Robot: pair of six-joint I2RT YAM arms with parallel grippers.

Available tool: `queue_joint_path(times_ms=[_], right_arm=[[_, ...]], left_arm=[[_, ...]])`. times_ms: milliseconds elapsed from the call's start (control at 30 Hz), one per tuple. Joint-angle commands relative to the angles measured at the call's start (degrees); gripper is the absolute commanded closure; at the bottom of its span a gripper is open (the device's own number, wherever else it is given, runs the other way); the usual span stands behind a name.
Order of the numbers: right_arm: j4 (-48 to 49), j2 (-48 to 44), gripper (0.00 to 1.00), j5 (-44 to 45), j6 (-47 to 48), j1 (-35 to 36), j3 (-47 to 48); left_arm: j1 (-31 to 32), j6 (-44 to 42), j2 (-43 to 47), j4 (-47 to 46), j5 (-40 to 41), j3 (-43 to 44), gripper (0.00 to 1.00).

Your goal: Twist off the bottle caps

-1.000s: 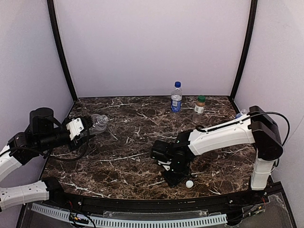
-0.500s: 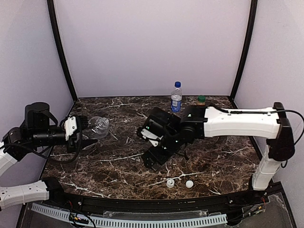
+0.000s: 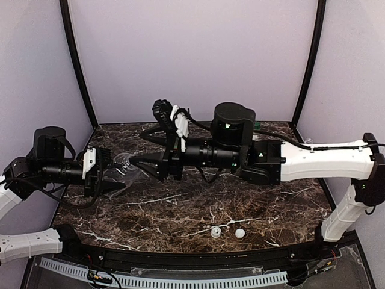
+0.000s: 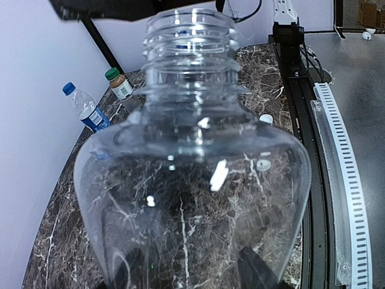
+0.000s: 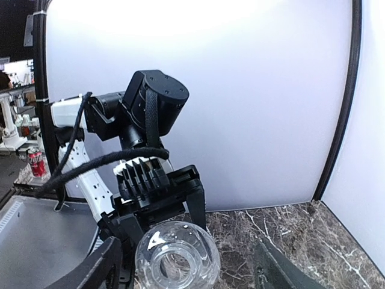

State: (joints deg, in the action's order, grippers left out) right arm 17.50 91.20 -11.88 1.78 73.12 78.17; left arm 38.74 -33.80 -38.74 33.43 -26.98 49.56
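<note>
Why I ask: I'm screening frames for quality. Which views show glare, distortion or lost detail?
Left wrist: the clear bottle fills the frame and warps the marble seen through it, with small white glints. Right wrist: the back wall is blown out near the top, yet the bottle's mouth is sharp. Top external: even light, no blur, but the black arm parts lose detail.

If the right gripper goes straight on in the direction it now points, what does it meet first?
Most likely the uncapped neck of the clear bottle held by the left gripper; it sits centred ahead of the open right gripper. The remaining gap is hard to judge.
</note>
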Motion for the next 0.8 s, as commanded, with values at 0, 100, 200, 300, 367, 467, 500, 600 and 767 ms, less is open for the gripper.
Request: queue_joint_path(times_ms=[0, 100, 200, 300, 367, 467, 500, 600, 767], right_arm=[[6.09, 4.02, 0.32, -3.97, 1.17, 0.49, 3.54], [4.96, 5.05, 0.44, -3.53, 0.14, 0.69, 4.19], [5.44, 5.57, 0.50, -3.38, -0.80, 0.70, 3.40], [3.60, 6.29, 0.52, -1.96, -1.20, 0.64, 3.60], [2.73, 6.57, 0.53, -1.63, -1.37, 0.74, 3.48], [1.96, 6.62, 0.57, -1.60, -1.56, 0.71, 3.33], [1.48, 6.82, 0.57, -1.51, -1.62, 0.66, 3.45], [0.68, 7.11, 0.58, -1.58, -1.58, 0.70, 3.74], [-0.31, 7.86, 0.57, -3.19, -1.78, 0.65, 4.26]], left_arm=[[-0.33, 0.80, -0.27, 1.07, -2.04, 1.59, 0.49], [-0.38, 0.75, -0.28, 1.08, -1.94, 1.59, 0.49], [-0.38, 0.64, -0.43, 0.90, -1.91, 1.59, 0.48], [-0.40, 0.78, -0.58, 0.58, -2.01, 1.66, 0.48], [-0.34, 0.84, -0.63, 0.65, -1.97, 1.74, 0.48], [-0.36, 0.67, -0.80, 0.99, -1.85, 2.00, 0.48], [-0.38, 0.67, -0.81, 0.95, -1.91, 2.02, 0.48], [-0.42, 0.64, -0.83, 0.97, -1.85, 2.03, 0.48], [-0.42, 0.62, -0.99, 0.80, -1.70, 2.11, 0.48]])
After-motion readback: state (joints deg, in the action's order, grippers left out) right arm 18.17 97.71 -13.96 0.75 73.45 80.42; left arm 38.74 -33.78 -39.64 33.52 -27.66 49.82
